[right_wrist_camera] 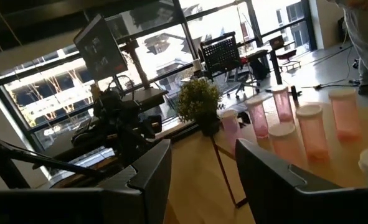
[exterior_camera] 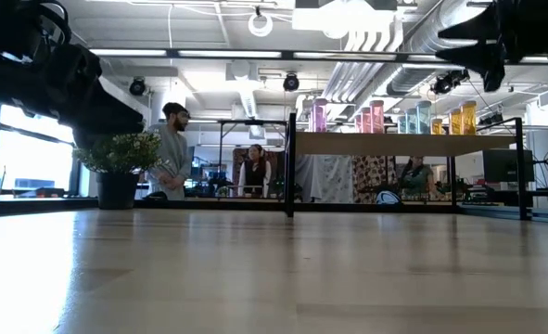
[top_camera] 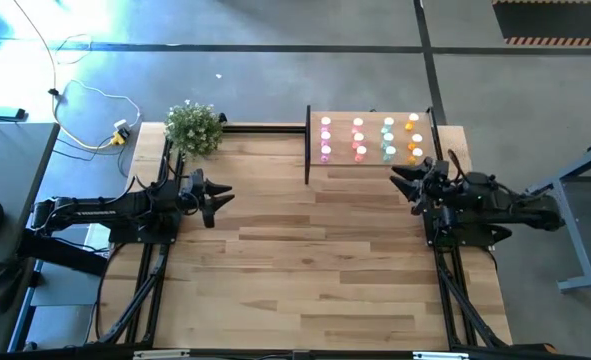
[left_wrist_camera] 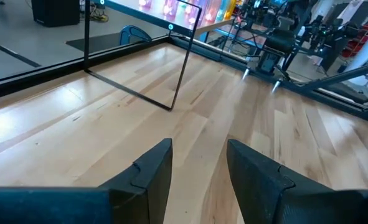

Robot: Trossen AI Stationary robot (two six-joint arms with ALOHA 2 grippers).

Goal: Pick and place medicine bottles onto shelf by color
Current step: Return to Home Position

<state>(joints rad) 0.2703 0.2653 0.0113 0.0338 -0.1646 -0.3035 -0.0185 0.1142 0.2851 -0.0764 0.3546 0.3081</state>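
The medicine bottles [top_camera: 370, 140] stand upright on the light-wood shelf [top_camera: 370, 168] at the table's far right, in columns by colour: pink, red-pink, pale green, orange. The low view shows the bottles [exterior_camera: 394, 119] in a row on the shelf board [exterior_camera: 394, 144]. My left gripper [top_camera: 220, 203] hovers at the table's left side, open with nothing between its fingers [left_wrist_camera: 152, 168], pointing toward the shelf. Just in front of the shelf's near right corner, my right gripper [top_camera: 403, 190] is also open and holds nothing. In its wrist view the pink bottles [right_wrist_camera: 308, 124] stand close by.
A small potted plant [top_camera: 193, 127] stands at the table's far left corner. The shelf's dark upright panel [top_camera: 307, 145] rises at its left end. The plank tabletop [top_camera: 305, 260] stretches between and in front of both arms. People stand in the room beyond the table [exterior_camera: 172, 148].
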